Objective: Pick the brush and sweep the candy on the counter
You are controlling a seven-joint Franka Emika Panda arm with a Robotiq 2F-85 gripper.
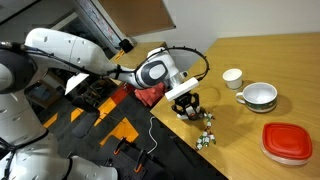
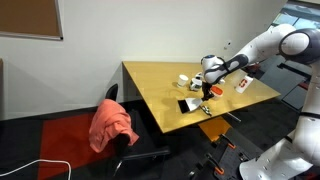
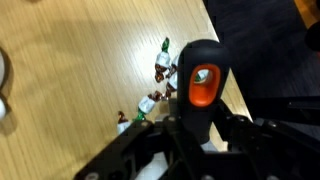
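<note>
In the wrist view the gripper (image 3: 188,142) sits low in the frame, pinching the brush (image 3: 193,110), whose black handle with an orange eye rises to the centre. The fingers are blurred and the bristles hidden. The candy (image 3: 160,68) lies scattered just left of the handle on the light wooden counter (image 3: 80,80), near its dark edge. In an exterior view a white cup (image 1: 232,77) and a red lid (image 1: 288,142) sit at right

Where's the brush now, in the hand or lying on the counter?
In the hand: the wrist view shows the brush clamped there, its dark handle sticking out over the candy on the counter.
</note>
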